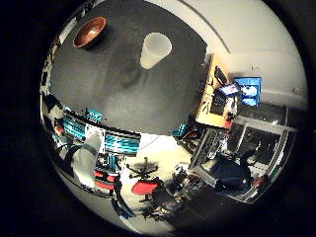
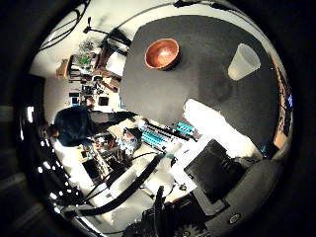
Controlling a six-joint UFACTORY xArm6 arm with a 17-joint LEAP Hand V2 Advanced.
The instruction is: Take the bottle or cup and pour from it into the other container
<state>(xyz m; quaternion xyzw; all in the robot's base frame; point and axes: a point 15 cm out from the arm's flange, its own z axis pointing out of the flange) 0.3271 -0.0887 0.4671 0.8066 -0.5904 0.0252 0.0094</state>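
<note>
**Hand well clear of the table, cup and bowl standing apart**

Hand parts [image 2: 217, 173] show in the thumb side palm view as white and black blocks reaching in from the edge, with a geared piece near the rim. My white arm [image 1: 88, 159] also comes into the little finger side palm view. From these parts alone I cannot tell whether the fingers are straight or curled. Nothing lies between them in either view.

Both task objects look small in the views, well away from the palm. They stand on a dark grey table [image 1: 148, 103], whose surface fills much of each view.

A translucent white cup [image 1: 154, 50] stands upright on the table with its mouth open to the camera. Whether it holds anything cannot be made out. A faint shadow lies on the table just beside it.

A brown bowl [image 2: 161, 53] with a reddish inside sits upright on the same table, well apart from the cup and nearer one table edge. Its inside looks bare, though the view is too small to be sure.

Teal and black equipment [image 1: 121, 142] sits just past the table's edge.
</note>
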